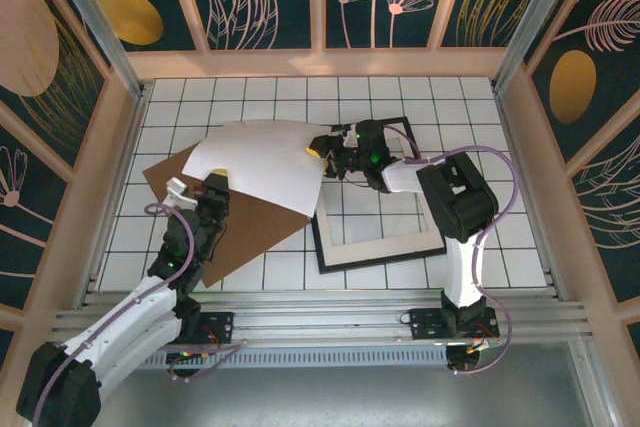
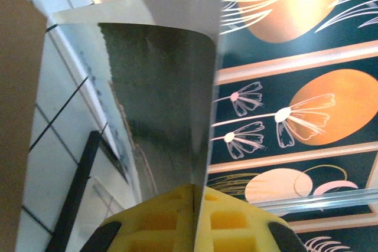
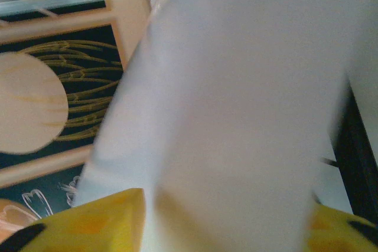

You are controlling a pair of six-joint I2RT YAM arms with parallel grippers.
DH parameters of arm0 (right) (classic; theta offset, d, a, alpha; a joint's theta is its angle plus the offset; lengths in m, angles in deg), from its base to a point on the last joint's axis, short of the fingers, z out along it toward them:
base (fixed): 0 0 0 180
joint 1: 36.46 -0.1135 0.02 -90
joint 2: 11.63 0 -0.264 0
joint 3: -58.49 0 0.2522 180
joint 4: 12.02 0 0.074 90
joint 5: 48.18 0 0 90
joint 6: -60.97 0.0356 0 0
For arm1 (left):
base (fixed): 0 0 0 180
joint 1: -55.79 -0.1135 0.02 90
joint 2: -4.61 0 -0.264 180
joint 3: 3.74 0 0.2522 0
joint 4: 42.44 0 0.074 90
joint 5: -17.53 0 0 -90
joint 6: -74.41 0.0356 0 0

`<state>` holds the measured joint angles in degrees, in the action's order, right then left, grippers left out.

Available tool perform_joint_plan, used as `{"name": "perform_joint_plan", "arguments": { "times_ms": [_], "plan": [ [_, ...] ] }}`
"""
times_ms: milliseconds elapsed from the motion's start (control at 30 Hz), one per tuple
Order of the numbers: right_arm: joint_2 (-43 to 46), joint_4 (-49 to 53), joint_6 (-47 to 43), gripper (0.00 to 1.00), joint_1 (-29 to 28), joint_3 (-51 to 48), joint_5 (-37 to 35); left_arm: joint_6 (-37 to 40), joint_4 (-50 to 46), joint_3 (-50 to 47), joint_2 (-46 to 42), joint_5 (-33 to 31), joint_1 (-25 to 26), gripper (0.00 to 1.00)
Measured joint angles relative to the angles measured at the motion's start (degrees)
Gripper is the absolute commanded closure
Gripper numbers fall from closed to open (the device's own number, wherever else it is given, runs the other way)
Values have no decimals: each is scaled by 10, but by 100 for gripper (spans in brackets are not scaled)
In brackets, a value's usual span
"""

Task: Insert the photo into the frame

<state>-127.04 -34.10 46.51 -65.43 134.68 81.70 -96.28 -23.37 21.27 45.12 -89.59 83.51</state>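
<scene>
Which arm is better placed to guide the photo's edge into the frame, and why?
Probably the right. The right gripper, open, sits at the edge of the photo nearest the frame; the left gripper is shut on the far corner, over the brown backing board.

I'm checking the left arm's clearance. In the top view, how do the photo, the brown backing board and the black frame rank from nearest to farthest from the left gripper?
1. photo: its lower left corner is pinched in the fingers of the left gripper.
2. brown backing board: lies flat, right under and beside the gripper.
3. black frame: farthest, off to the right.
</scene>
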Motion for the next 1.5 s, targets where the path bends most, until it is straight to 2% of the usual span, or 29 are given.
{"name": "perform_joint_plan", "arguments": {
  "times_ms": [233, 300, 367, 533, 700, 867, 1000, 1100, 1267, 1500],
  "plan": [
    [-3, 22, -14, 83, 2, 14, -24, -15, -23, -27, -3, 2, -5, 99],
    [-3, 35, -23, 88, 2, 16, -28, -18, -30, -33, -2, 2, -5, 90],
    [-3, 52, -37, 90, 2, 22, -33, -19, -40, -37, -2, 5, -5, 80],
    [-3, 92, -79, 94, 9, 44, -39, -10, -79, -39, -5, 25, -4, 50],
    [-3, 155, -155, 95, 30, 51, -33, 18, -174, -36, -40, 16, -4, 33],
    [-1, 278, -278, 97, 62, 69, -27, 78, -273, 0, -63, -12, -4, 25],
    [8, 409, -416, 99, 92, 109, -39, 145, -313, 52, -39, -23, -4, 21],
    [16, 497, -515, 99, 111, 147, -55, 193, -322, 95, 7, -24, -4, 20],
    [50, 600, -640, 100, 147, 157, -75, 254, -319, 147, 87, -17, -4, 18],
    [58, 680, -734, 100, 180, 157, -119, 323, -301, 186, 162, 17, -4, 12]
  ]
}}
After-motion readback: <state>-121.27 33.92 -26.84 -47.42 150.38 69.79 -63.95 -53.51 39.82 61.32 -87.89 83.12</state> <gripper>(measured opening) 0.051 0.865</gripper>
